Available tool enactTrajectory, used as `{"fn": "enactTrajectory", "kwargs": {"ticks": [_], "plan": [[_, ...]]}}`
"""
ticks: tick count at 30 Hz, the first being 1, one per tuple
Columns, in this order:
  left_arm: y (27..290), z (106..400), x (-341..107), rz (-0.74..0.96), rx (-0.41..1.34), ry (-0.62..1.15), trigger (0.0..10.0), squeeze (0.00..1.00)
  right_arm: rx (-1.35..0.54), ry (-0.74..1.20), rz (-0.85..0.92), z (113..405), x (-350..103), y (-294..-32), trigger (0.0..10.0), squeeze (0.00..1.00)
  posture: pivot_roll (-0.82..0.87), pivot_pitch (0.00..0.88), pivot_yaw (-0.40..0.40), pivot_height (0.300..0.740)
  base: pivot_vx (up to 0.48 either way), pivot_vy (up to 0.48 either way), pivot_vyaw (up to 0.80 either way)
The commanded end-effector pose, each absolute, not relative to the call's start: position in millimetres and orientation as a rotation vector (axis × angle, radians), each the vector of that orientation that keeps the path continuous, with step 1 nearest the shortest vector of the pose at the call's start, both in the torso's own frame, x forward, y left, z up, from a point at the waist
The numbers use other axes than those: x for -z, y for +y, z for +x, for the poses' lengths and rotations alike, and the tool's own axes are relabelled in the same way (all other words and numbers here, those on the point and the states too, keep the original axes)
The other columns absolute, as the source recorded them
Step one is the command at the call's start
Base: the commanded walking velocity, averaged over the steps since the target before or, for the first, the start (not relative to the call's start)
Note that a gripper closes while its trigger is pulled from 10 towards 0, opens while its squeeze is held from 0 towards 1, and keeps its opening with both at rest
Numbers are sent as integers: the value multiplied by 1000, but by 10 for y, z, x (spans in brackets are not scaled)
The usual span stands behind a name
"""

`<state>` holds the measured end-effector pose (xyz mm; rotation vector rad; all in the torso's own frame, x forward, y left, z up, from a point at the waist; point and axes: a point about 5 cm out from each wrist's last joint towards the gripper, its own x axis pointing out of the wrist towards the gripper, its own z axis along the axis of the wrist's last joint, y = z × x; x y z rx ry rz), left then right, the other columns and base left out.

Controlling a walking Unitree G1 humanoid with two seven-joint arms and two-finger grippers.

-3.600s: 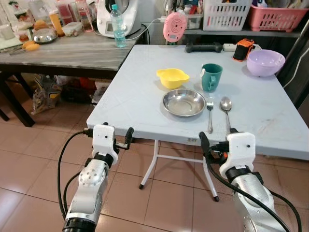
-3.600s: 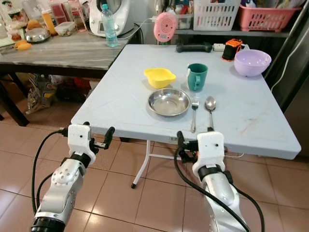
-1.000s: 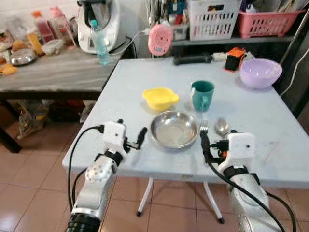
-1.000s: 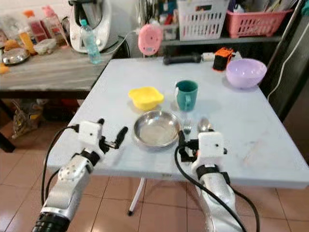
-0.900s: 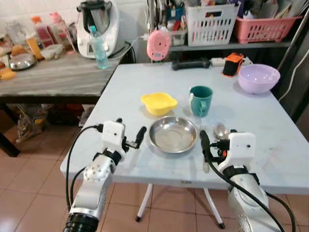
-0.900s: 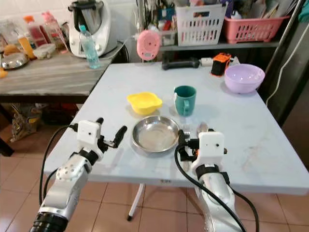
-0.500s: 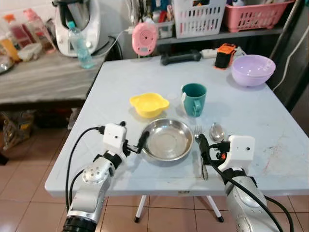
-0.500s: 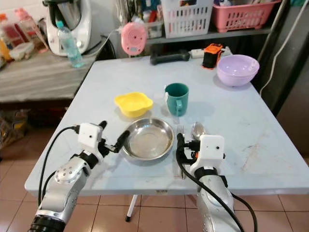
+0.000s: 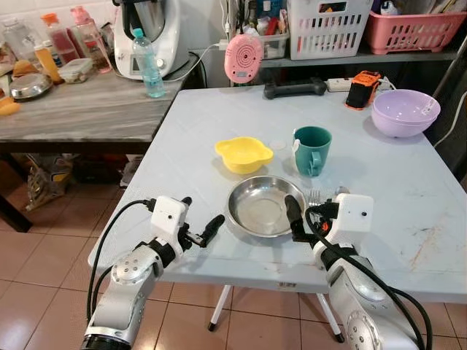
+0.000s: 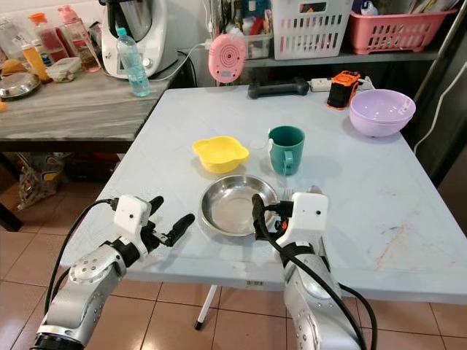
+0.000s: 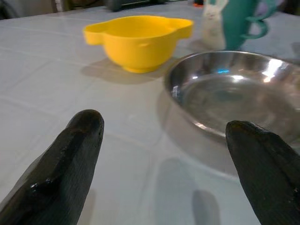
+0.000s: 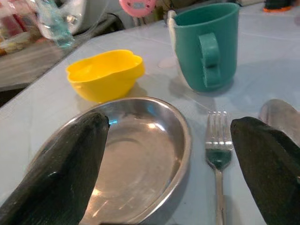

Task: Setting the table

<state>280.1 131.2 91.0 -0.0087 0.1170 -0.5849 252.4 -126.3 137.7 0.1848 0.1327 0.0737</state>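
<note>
A steel plate lies near the front of the white folding table. Behind it stand a yellow bowl and a teal mug. A fork lies just right of the plate, and a spoon lies beyond the fork. My left gripper hovers open over the table's front edge, left of the plate, with nothing in it. Also open and empty, my right gripper stands at the plate's right rim, over the fork, with one finger across the rim.
A purple bowl, an orange device, a black bar and a pink clock stand along the table's far side. A wooden side table with a water bottle is at the left. Tiled floor lies below.
The camera has shifted. My left gripper's fingertip has drawn back a little from the plate's left rim. My right gripper has moved to the plate's right rim.
</note>
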Motion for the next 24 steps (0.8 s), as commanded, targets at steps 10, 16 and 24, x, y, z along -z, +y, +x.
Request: {"fn": "enactTrajectory", "kwargs": {"ticks": [10,16,24], "plan": [[1257,2650,-919,-49,715,160,10000,0,-15,213,298,2673,-1419,-1182,10000,0,-156,69,113,740,0,0,0],[1240,2609,-948,-50,773,165,10000,0,-39,268,335,2749,-1382,-1080,10000,0,-151,78,112,740,0,0,0],[1261,2588,-963,-42,788,176,10000,0,-86,326,385,2801,-1365,-928,10000,0,-138,76,106,740,0,0,0]]}}
